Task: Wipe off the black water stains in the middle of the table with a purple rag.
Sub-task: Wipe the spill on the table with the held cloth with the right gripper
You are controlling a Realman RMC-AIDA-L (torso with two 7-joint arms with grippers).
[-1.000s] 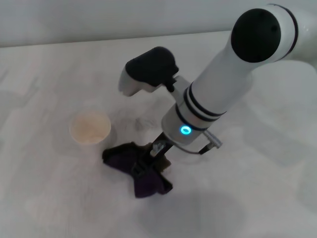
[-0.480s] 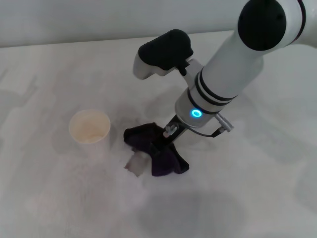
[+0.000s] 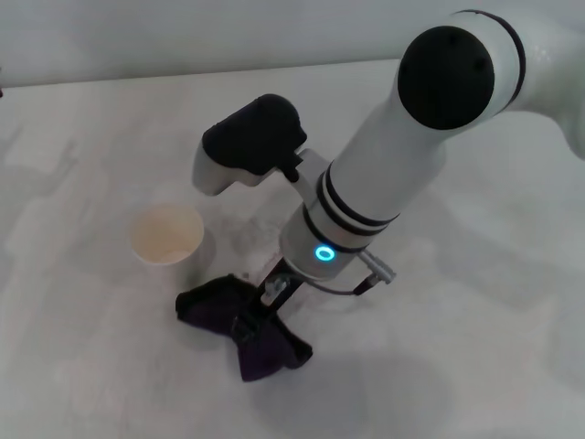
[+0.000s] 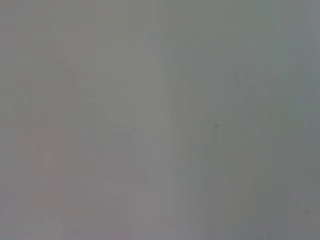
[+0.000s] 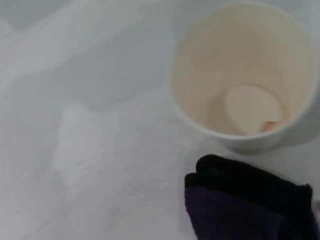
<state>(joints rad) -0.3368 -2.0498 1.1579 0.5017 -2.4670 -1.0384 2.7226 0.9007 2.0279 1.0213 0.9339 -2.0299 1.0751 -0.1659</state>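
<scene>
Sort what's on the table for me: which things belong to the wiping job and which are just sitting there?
Job:
- purple rag, on the table under the right gripper
- right gripper, down on the rag
- no black blotch shows in any view; it may be wiped up or under the rag

Lying about:
- paper cup, upright and empty, beside the rag

Left gripper: out of view.

Head view: I look down and forward from above onto the tabletop point(image 3: 101, 366), my right arm reaching in to its tool point(image 3: 260, 315). Right wrist view: close above the tabletop point(image 5: 100, 150), facing down beside the tool; it shares the cup point(image 5: 245, 75) point(image 3: 165, 234) and purple rag point(image 5: 250, 205) point(image 3: 238, 325) with the head view. Left wrist view: featureless grey.
</scene>
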